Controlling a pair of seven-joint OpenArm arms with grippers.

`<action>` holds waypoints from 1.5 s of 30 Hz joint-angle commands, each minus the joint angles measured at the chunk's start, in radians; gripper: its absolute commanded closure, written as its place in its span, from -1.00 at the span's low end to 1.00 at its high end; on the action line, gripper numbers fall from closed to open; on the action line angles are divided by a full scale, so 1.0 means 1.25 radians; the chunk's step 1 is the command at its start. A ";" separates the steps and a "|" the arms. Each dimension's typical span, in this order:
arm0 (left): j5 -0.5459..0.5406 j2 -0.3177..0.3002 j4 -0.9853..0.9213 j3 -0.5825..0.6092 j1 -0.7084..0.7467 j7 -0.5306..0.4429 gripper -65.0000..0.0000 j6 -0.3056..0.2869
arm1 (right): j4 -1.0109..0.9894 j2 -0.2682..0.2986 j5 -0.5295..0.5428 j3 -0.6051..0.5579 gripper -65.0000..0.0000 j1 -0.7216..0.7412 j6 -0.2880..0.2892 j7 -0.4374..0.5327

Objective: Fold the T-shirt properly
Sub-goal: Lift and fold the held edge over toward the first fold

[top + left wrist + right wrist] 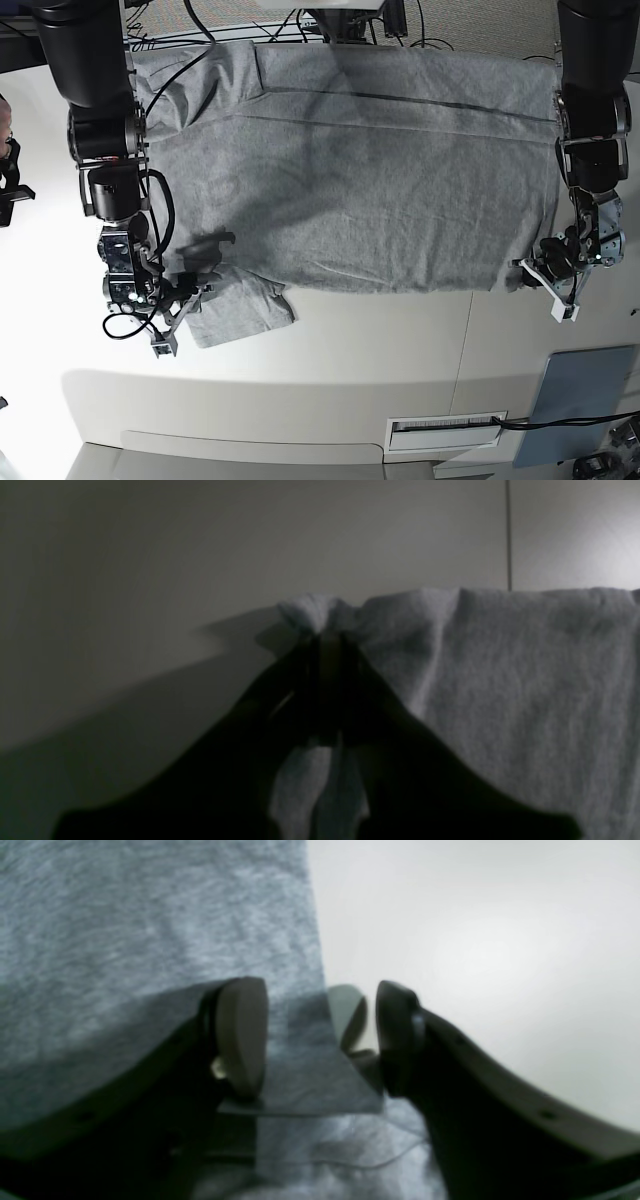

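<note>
The heather-grey T-shirt point(350, 170) lies spread with its plain side up on the white table point(350, 340); no lettering shows. One sleeve point(240, 308) sticks out at the lower left. My left gripper point(540, 268) is at the shirt's lower right corner. In the left wrist view it point(327, 640) is shut on a bunched bit of the shirt's edge point(315, 611). My right gripper point(188, 292) is at the sleeve's left edge. In the right wrist view it point(320, 1040) is open, low over the cloth, with the shirt's edge point(310, 1060) between its fingers point(240, 1035).
A grey-blue flat panel point(575, 400) lies at the lower right, and a slotted vent point(445, 430) sits in the table's front. Cables point(300, 20) run along the far edge behind the shirt. A seam point(465, 340) crosses the tabletop.
</note>
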 commanded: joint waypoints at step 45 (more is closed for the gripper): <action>-0.172 -0.020 0.516 -0.228 0.400 0.029 1.00 -0.081 | 0.826 0.161 -0.219 0.001 1.00 -0.447 -0.141 -0.064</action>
